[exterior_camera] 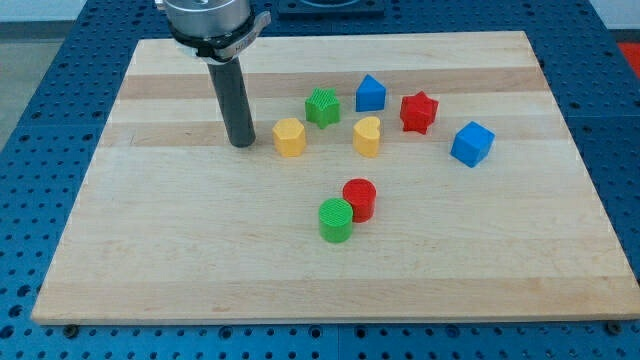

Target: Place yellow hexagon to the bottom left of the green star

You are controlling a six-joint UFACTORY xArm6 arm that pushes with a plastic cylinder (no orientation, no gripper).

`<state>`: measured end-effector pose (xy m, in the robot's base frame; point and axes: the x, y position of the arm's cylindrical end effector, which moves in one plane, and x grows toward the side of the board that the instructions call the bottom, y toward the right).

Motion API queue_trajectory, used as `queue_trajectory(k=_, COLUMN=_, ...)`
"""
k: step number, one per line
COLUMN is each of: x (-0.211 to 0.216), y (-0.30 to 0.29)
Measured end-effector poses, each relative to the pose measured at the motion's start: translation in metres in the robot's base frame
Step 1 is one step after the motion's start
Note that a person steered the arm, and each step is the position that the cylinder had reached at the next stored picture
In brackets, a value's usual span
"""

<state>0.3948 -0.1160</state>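
The yellow hexagon lies on the wooden board, just below and to the left of the green star, nearly touching it. My tip stands a short way to the left of the yellow hexagon, with a small gap between them. The dark rod rises from the tip toward the view's top.
A yellow heart-like block lies right of the hexagon. A blue house-shaped block, a red star and a blue cube lie further right. A red cylinder and green cylinder touch below. Board edge at the bottom.
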Motion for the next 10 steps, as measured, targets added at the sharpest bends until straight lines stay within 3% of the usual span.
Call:
queue_trajectory(k=3, x=-0.019, y=0.005)
queue_trajectory(k=7, x=-0.019, y=0.050)
queue_trajectory(k=10, x=-0.020, y=0.051)
